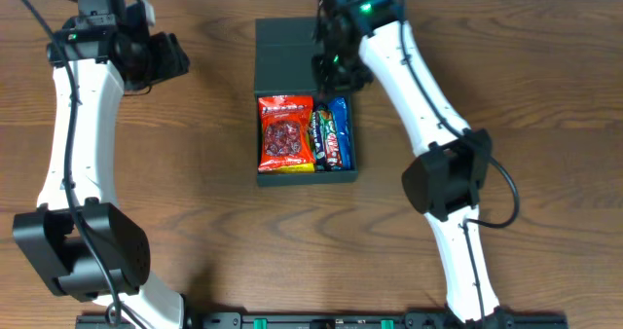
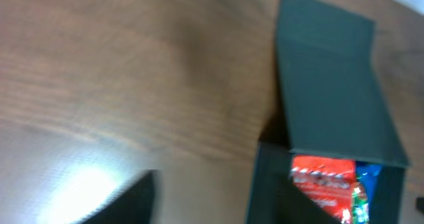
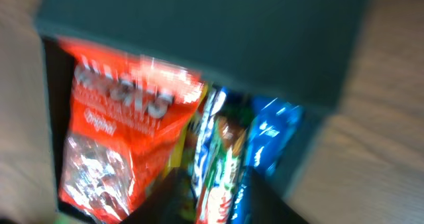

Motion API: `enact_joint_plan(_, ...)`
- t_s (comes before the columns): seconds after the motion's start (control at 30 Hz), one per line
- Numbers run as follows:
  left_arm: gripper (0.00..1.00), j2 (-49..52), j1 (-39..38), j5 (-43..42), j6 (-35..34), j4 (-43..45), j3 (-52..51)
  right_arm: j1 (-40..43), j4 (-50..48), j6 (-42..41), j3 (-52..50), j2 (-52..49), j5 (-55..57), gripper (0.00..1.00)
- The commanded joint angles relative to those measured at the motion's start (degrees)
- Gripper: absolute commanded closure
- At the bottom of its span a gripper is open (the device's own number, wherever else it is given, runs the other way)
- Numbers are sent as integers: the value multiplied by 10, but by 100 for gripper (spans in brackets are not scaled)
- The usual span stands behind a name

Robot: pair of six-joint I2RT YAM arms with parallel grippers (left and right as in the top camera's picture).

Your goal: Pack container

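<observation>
Right gripper (image 1: 338, 74) is hovering at the right-hand edge of the lid (image 1: 290, 61), just above the centre of the overhead frame. Its dark fingers are blending into the dark flap, so I cannot tell whether they are spread, pressed together or pinching the flap. The blurred right wrist view is giving only a dark shape at its lower edge. The left gripper (image 1: 173, 58) is hanging over the wooden table (image 1: 195, 173) in the upper left of the overhead frame, well apart from the container and pointing toward the frame's centre. I cannot tell how its fingers are standing either.

The container (image 1: 307, 177) is sitting in the middle of the overhead frame, its long side running up and down. Its flap lid is folded back beyond the upper edge of the box. In the left wrist view the lid is showing at the right of the frame, tilted up rather than lying flat.

More than three packets, a yellow one among them, are lying side by side in the open box. A red snack packet (image 1: 284, 132) is lying at the left, a dark bar with green print (image 1: 319, 139) in the middle, and a blue packet (image 1: 339, 134) at the right against the box wall. In the right wrist view the lid's edge is overhanging the tops of the packets.
</observation>
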State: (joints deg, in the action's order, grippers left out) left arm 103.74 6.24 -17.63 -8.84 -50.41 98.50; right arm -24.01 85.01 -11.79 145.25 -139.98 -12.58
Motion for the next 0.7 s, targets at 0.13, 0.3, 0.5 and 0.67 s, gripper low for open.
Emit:
enact_joint_plan(0.13, 94, 29, -67, -12, -36, 70, 10, 87, -29, -6, 27, 2, 70, 98)
enact_joint_plan(0.3, 94, 71, -97, -19, -30, 96, 10, 141, -32, -6, 27, 2, 54, 96)
enact_joint_plan(0.5, 94, 90, -100, -49, -41, 103, 10, 160, -56, 2, 21, 1, 5, 99)
enact_joint_plan(0.67, 94, 116, -100, -49, -57, 108, 10, 156, -139, 12, -14, 1, -29, 99)
